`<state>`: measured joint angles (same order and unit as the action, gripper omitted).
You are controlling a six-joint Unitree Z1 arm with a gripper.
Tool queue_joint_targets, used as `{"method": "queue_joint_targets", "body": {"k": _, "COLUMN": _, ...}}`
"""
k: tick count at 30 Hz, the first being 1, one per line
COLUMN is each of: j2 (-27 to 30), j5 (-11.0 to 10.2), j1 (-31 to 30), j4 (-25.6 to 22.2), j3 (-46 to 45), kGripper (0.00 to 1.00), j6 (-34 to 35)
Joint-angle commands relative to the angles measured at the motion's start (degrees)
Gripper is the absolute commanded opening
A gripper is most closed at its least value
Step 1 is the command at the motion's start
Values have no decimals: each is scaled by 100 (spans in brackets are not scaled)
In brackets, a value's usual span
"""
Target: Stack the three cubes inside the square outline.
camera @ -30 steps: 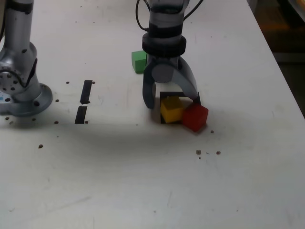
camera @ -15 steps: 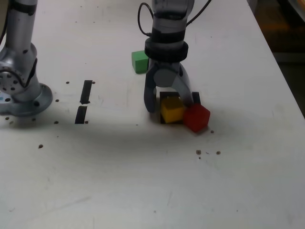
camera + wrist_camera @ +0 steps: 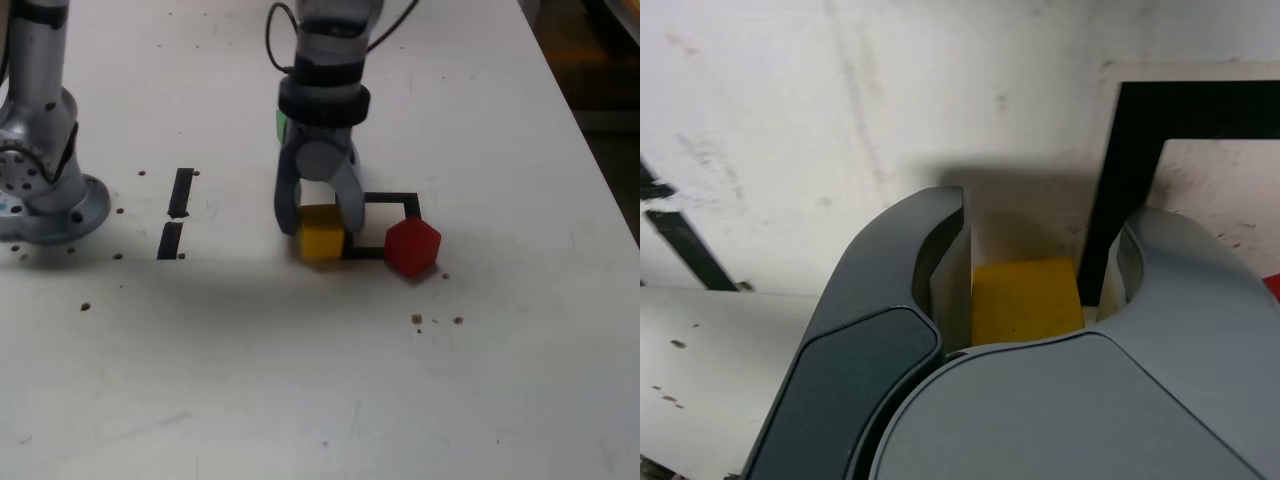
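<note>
So compared to a second ago, the grey claw (image 3: pixel 320 222) has gone from spread wide over the square to pinched narrow on the small matte yellow cube (image 3: pixel 321 238), and both have slid toward 9 o'clock in the exterior view. The yellow cube was inside the thin black tape square outline (image 3: pixel 390 199) before; now it sits at the outline's 9 o'clock edge, mostly outside it. The wrist view shows the yellow block (image 3: pixel 1026 298) snug between the two jaws, black tape just beside it.

The outline's white centre has nothing in it now. The small matte red cube (image 3: pixel 411 247) hasn't budged, on the outline's 4 o'clock corner, on the white desk (image 3: pixel 300 380). The green cube (image 3: pixel 281 125) is mostly hidden behind the arm, just a sliver showing.
</note>
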<state>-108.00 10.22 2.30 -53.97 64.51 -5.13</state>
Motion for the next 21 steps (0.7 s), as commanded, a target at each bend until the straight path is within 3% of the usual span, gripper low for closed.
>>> {"method": "queue_joint_targets", "body": {"k": 1, "j2": 243, "j5": -55, "j1": -13, "j4": -29, "j3": -153, "kGripper": 18, "j6": 65}}
{"method": "queue_joint_targets", "body": {"k": 11, "j2": 1375, "j5": -367, "j1": 146, "j4": -120, "j3": -1166, "kGripper": 19, "j6": 334}}
{"method": "queue_joint_targets", "body": {"k": 17, "j2": 1579, "j5": -403, "j1": 185, "j4": 99, "j3": -1516, "kGripper": 20, "j6": 334}}
{"method": "queue_joint_targets", "body": {"k": 21, "j2": 1537, "j5": -402, "j1": 187, "j4": 288, "j3": -1612, "kGripper": 27, "j6": 295}}
